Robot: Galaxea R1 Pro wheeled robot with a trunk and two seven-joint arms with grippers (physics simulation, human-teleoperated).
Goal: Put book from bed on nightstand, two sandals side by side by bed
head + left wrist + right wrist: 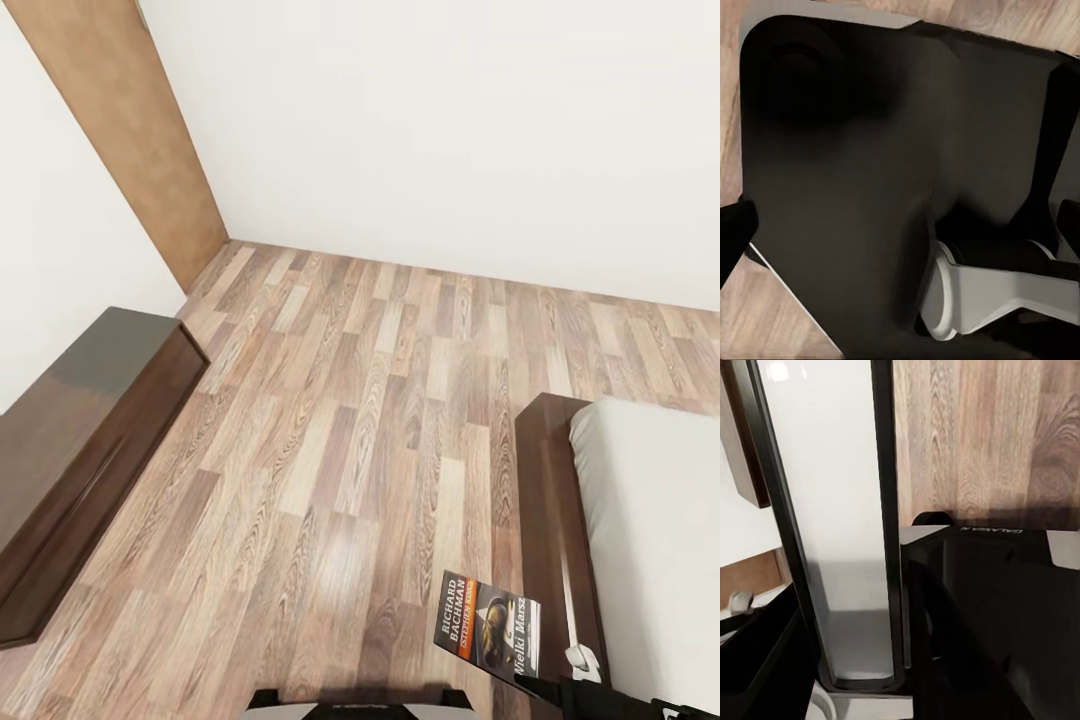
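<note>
The book (487,625), a thin paperback with "Richard Bachman" lettering and an orange band, hangs above the wood floor beside the bed's dark frame. My right gripper (536,683) is shut on its lower corner at the bottom right of the head view. In the right wrist view the book (832,525) runs away from the camera as a long pale slab with a dark border. The bed (650,530), with grey mattress and brown frame, fills the right edge. My left gripper (900,225) hangs open over the robot's dark base with nothing in it. The sandals and the nightstand are out of view.
A long low dark bench (80,440) stands against the left wall. Behind it is a brown door panel (130,120). Open plank floor (350,400) stretches between bench and bed up to the white back wall. The robot's black base (997,615) lies below both wrists.
</note>
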